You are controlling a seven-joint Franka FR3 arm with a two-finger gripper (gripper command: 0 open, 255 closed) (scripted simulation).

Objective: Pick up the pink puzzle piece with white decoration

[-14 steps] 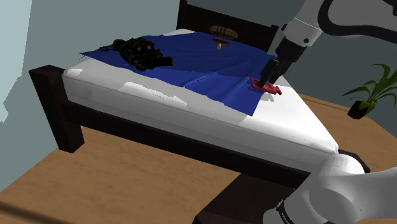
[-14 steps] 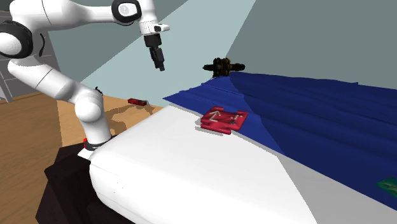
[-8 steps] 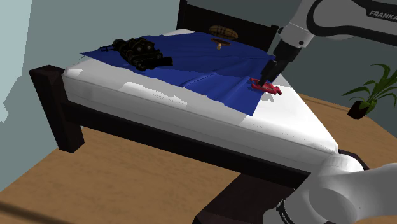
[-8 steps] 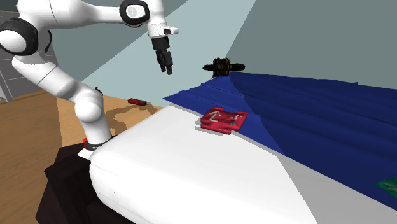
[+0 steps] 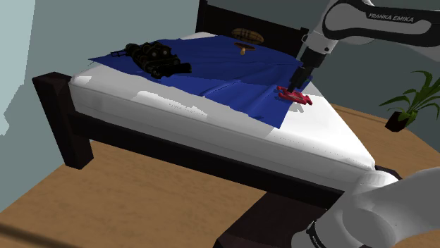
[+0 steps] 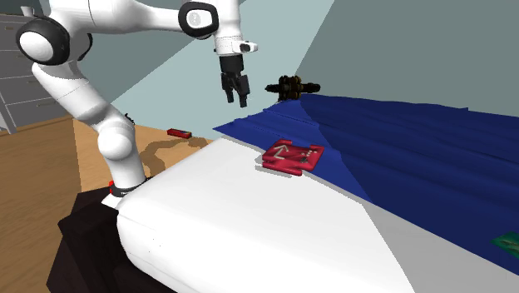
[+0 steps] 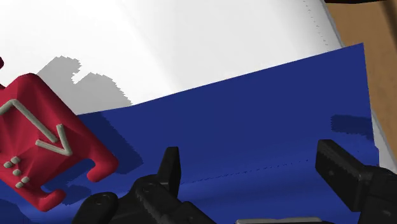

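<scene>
Because the puzzle piece [image 6: 292, 156] lies flat on soft bedding, not on a hard top, it can probably only be taken from above, and the arm's pose fits that. The gripper [image 6: 238, 98] hangs in the air over the bed and points down. Its two black fingers are spread wide and nothing is between them.

The piece is deep red with a pale arrow-like line and a few dots on its upper face. It straddles the edge of the blue blanket [image 6: 399, 141], partly on the cloth and partly on the bare white mattress [image 6: 249, 225], near the side of the bed closest to the arm.

In the shoulder view the gripper [image 5: 297, 79] stands just above the piece [image 5: 295, 95] without touching it. In the wrist view the piece [image 7: 44, 143] lies off to one side of the gripper [image 7: 248, 159], which has only the blanket [image 7: 254, 121] beneath its open span.

I judge this to be the approach. The hand needs a sideways shift to centre on the piece before descending, so that the fingers meet its thin sides and do not dig into the cloth.
</scene>
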